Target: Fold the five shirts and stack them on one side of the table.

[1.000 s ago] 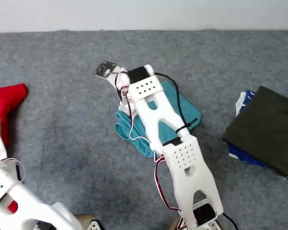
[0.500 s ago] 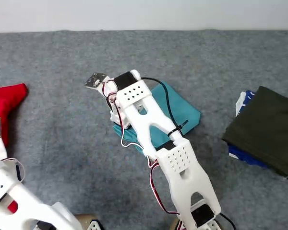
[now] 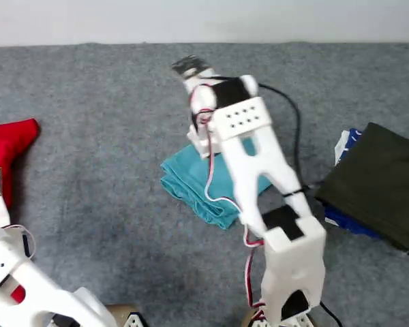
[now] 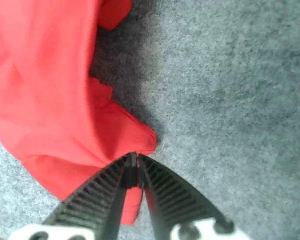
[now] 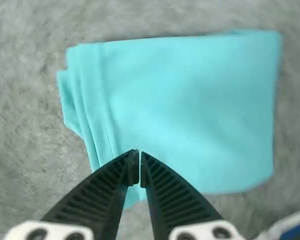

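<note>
A folded teal shirt lies mid-table on the grey felt. My right arm stands over its far side. In the right wrist view the shirt lies flat below my right gripper, which is shut and holds nothing. A crumpled red shirt lies at the left edge. My left gripper is shut, its tips just over the rim of the red shirt; no cloth shows between the fingers. At the right a dark green folded shirt tops a stack with a blue one beneath.
The left arm's white body fills the near left corner. The table's far edge meets a pale wall. Bare grey felt lies between the red and teal shirts.
My right arm has swung from the teal shirt's left side up and toward the far right, uncovering most of the shirt. The left arm and the red shirt have not moved.
</note>
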Controlling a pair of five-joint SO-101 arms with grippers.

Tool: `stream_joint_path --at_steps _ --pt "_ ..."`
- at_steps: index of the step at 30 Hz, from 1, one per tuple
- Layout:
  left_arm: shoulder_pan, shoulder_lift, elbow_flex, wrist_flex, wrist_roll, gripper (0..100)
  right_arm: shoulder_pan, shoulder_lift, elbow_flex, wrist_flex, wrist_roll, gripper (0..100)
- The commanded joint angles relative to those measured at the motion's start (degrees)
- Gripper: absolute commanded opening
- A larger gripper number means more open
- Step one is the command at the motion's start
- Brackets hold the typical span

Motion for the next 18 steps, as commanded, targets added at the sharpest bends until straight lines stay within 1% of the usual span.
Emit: stream_joint_path --at_steps 1,4,10,12,13,15,18 --pt "0.6 -1.3 -2.7 0.1 -0.5 2 1.5 -8.8 2.4 2.3 -9.1 1.5" --pt "0.6 -1.3 -2.7 0.1 -0.5 2 1.2 -12.5 5.4 2.3 -15.7 1.5" --pt "0.6 -1.3 -2.7 0.1 -0.5 2 1.4 -21.1 12.3 2.3 -24.0 1.5" --pt "0.6 -1.3 -2.7 0.1 -0.5 2 1.4 -23.3 15.1 2.3 -28.7 1.7" --pt "0.6 -1.3 -2.7 0.1 -0.5 2 1.5 -24.2 16.6 2.3 -32.2 3.1" --pt "0.6 -1.3 -2.7 0.1 -0.5 2 1.3 -24.7 19.7 2.3 -37.9 11.2" --pt "0.6 -1.3 -2.5 0.2 -0.5 2 1.2 -24.6 24.0 0.4 -43.8 31.8"
